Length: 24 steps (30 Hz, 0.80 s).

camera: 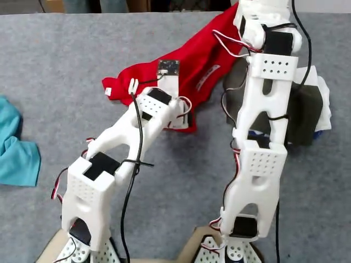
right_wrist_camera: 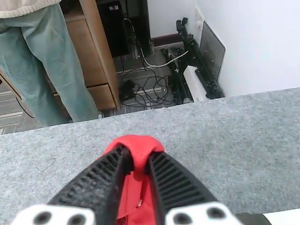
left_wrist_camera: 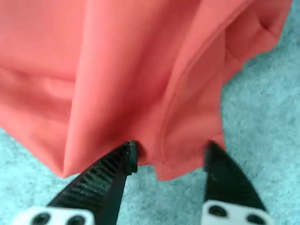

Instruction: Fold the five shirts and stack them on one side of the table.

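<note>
- A crumpled teal shirt (camera: 16, 153) lies at the left edge of the grey table (camera: 55, 66).
- The left hand (left_wrist_camera: 171, 152) is low over the table at the near hem of the red shirt (camera: 186, 66); its fingers are spread, with the hem's edge between them.
- The red shirt stretches across the table from there up to the far edge.
- The right hand (right_wrist_camera: 138, 159) is at that far edge, pressed together on a bunched fold of the red shirt.
- A pile of folded shirts (camera: 308, 109), dark over white, sits on the right side, partly under the right arm.
</note>
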Each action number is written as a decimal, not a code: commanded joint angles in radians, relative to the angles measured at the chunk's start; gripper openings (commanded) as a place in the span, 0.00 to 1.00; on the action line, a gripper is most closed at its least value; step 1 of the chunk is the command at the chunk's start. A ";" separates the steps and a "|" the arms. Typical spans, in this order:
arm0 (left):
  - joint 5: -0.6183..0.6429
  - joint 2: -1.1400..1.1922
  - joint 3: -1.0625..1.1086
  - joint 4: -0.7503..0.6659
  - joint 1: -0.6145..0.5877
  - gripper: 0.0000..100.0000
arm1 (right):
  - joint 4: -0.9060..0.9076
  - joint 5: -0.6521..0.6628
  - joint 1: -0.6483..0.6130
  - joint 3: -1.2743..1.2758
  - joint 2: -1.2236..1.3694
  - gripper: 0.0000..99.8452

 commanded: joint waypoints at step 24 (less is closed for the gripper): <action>0.011 -0.003 -0.045 0.003 0.081 0.16 | -0.025 -0.014 0.002 -0.039 -0.007 0.01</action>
